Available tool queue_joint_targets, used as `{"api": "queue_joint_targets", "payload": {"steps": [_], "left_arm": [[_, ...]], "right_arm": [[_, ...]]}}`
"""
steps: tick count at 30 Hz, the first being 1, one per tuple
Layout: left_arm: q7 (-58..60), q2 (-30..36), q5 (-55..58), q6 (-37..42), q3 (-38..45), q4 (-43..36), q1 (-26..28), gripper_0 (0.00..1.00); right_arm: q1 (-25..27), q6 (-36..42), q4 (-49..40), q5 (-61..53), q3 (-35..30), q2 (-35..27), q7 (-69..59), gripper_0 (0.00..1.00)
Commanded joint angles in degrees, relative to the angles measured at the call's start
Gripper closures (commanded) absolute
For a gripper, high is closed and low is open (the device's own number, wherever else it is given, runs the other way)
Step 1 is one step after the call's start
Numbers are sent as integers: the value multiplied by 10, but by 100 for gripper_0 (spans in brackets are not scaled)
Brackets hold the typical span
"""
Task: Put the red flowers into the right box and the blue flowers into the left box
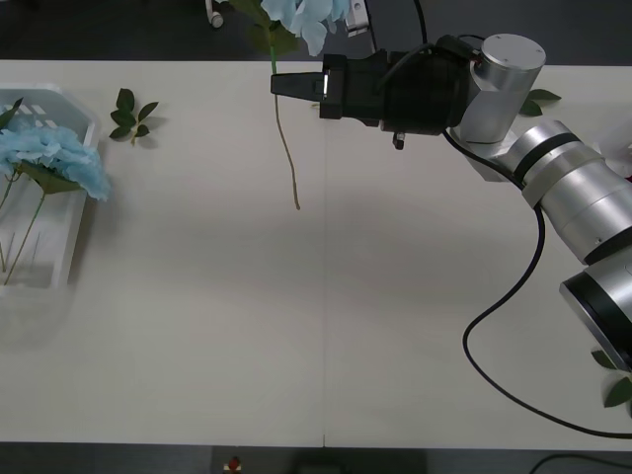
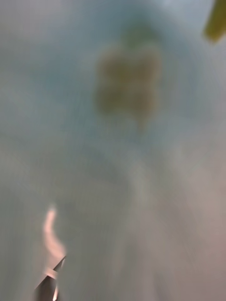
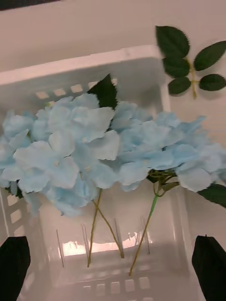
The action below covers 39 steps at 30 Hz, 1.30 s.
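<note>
My right gripper (image 1: pixel 281 86) reaches across the far side of the table and is shut on the thin stem (image 1: pixel 286 158) of a blue flower (image 1: pixel 308 20), whose head hangs above the far edge. In the right wrist view, pale blue petals (image 2: pixel 117 150) sit close in front of one dark fingertip (image 2: pixel 47 287). The left box (image 1: pixel 71 111) stands at the table's left edge with three blue flowers (image 1: pixel 54 158) lying in it. My left gripper (image 3: pixel 112 244) hovers open over that box (image 3: pixel 94 63) and its blue flowers (image 3: pixel 94 141). The red flowers and the right box are out of view.
A loose green leaf sprig (image 1: pixel 131 116) lies just right of the left box, also seen from the left wrist (image 3: pixel 188 61). More leaves lie near the right arm (image 1: pixel 540 99) and at the right edge (image 1: pixel 617 390). A black cable (image 1: pixel 494 336) loops over the table.
</note>
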Motion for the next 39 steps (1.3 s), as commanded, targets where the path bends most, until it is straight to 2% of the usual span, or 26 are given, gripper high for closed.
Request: {"api": "queue_joint_targets", "payload": {"steps": [1, 7, 11, 17, 27, 39], "left_arm": [[-103, 27, 103, 30, 8, -19, -4, 0], [-165, 21, 286, 67, -2, -15, 18, 0], [-214, 6, 428, 70, -49, -15, 25, 0], [-217, -37, 606, 68, -133, -16, 27, 0], [-202, -155, 636, 33, -164, -41, 23, 0], [-190, -240, 639, -46, -242, -71, 23, 0]], "right_arm": [[-26, 8, -10, -3, -15, 4, 7, 100], [-26, 10, -10, -3, -19, 4, 4, 100], [-26, 14, -10, -4, -21, 4, 2, 100], [-26, 15, -10, -7, -21, 3, -1, 100], [-26, 16, -10, -23, -22, 4, -8, 100], [-24, 21, -10, -38, -22, 3, -17, 100]]}}
